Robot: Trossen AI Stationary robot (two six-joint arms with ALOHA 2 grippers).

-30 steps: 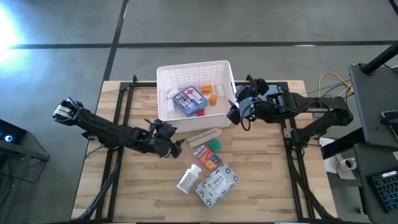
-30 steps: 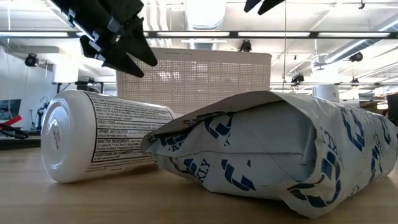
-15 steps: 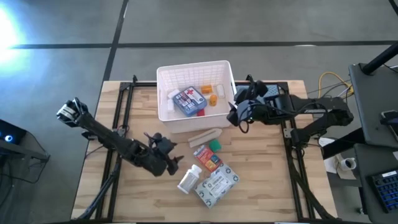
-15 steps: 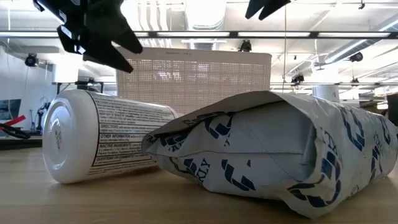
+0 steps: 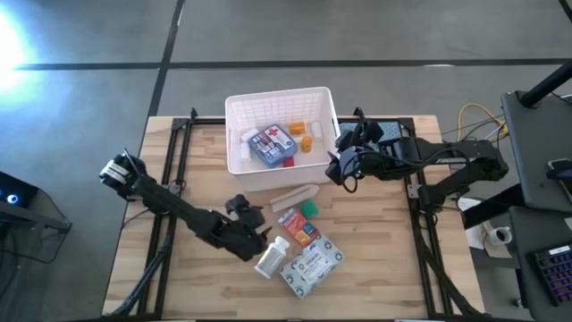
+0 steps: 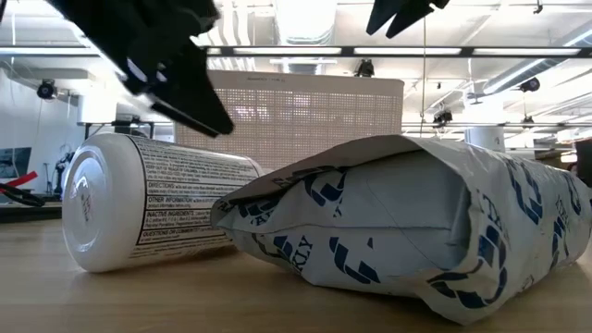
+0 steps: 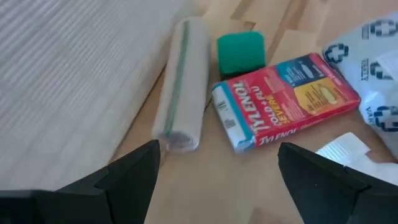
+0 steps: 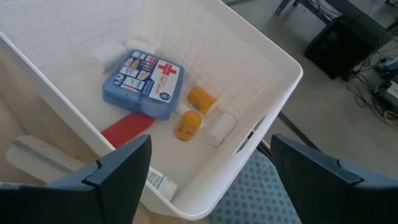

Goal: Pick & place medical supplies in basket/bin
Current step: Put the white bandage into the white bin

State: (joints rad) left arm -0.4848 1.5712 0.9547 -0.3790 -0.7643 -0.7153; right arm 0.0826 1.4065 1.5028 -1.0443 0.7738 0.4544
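"White bottle [image 5: 271, 258] lies on the table, outside the basket [image 5: 326, 97]?"

"Yes. My left gripper [image 5: 253, 243] hangs beside it, jaws wide, empty. I judge a careless descent could roll it away. My right gripper [image 5: 339, 164] waits beside the basket, open, empty."

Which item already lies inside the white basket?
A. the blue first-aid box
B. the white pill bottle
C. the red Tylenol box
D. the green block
A: the blue first-aid box lies inside the white basket, while the other three are on the wooden table in front of it.
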